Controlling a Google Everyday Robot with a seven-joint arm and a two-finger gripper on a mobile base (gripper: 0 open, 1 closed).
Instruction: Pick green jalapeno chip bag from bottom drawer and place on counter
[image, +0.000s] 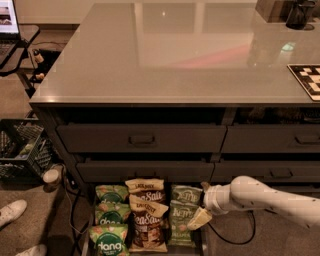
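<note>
The bottom drawer (204, 243) is pulled open at the foot of the cabinet and holds rows of chip bags. Two olive-green jalapeno chip bags lie in its right column, one at the back (186, 194) and one in front (181, 223). My gripper (198, 218) comes in from the right on a white arm and hangs just above the right edge of the front olive bag. The counter (175, 55) is a broad glossy grey top above the drawers.
Bright green "dang" bags (110, 241) fill the drawer's left column and brown "Sea Salt" bags (146, 215) the middle. A black crate (20, 147) and a shoe (11, 210) are on the floor at left. A checkered board (307, 77) lies on the counter's right edge.
</note>
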